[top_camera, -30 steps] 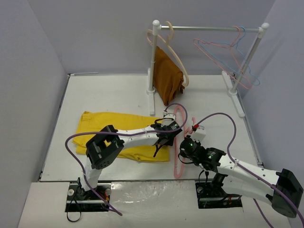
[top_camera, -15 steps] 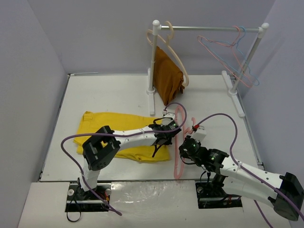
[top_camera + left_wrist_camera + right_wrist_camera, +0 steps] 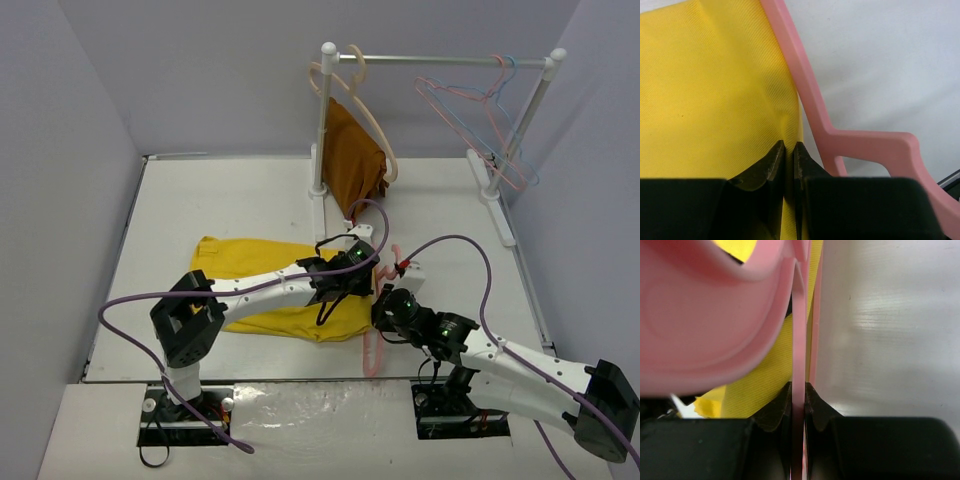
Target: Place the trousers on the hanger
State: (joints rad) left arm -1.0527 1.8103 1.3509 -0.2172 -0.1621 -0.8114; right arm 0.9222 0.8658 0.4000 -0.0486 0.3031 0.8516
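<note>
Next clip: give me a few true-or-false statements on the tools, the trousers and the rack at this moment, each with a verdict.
1. The left tool is shut on an edge of the trousers. True.
2. The right tool hangs open with nothing in it. False: it is shut on the pink hanger.
3. The rust-brown cloth hangs on the rack. True.
4. The trousers hang on the rack. False: they lie on the table, beside the pink hanger.
</note>
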